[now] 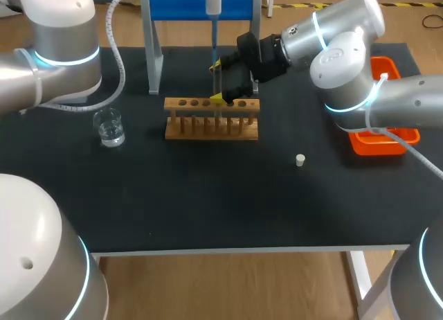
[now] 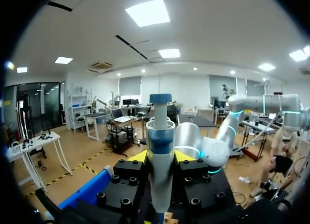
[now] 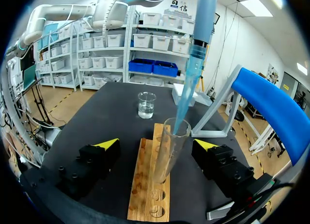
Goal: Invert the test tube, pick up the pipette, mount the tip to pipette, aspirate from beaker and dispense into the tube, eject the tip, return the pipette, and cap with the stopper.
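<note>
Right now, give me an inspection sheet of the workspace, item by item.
Surface: black table, no spill seen.
Job's things: test tube upright in wooden rack; pipette above it, its tip inside the tube's mouth; beaker holds clear liquid; stopper loose on the table.
Clutter: orange tray at the right edge; blue stand at the back.
Claws: left claw shut on the pipette; right claw open, either side of the tube, not touching.
Cables: white cable hanging off the left arm.
Surroundings: lab with shelves of white bins, desks and a person.
</note>
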`<move>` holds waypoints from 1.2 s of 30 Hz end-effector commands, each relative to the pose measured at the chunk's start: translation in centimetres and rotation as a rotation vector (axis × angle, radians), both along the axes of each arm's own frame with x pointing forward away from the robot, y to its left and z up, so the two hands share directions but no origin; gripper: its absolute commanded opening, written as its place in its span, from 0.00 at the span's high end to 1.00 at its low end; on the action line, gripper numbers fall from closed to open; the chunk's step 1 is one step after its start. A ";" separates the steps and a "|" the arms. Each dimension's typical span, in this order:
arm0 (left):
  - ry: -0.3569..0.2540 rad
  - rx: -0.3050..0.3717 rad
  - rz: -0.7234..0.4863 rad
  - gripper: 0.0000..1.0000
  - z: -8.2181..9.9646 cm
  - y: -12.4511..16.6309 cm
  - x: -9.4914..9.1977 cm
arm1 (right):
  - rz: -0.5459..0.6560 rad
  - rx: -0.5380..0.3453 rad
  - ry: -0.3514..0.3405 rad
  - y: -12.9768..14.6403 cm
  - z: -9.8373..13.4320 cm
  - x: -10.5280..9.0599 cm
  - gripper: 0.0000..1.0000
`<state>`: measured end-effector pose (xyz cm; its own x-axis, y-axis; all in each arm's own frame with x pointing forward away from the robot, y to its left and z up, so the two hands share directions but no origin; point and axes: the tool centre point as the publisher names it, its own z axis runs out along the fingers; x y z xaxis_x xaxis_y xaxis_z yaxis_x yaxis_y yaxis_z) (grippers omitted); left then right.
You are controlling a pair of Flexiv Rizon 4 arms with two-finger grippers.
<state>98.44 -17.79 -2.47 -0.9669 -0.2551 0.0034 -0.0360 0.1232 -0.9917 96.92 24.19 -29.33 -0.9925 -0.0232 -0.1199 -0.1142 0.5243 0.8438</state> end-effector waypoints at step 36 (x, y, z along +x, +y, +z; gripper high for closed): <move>-0.014 -0.001 -0.034 1.00 -0.3 0.0 -0.4 | 0.002 -0.005 0.003 -0.1 0.1 0.0 0.00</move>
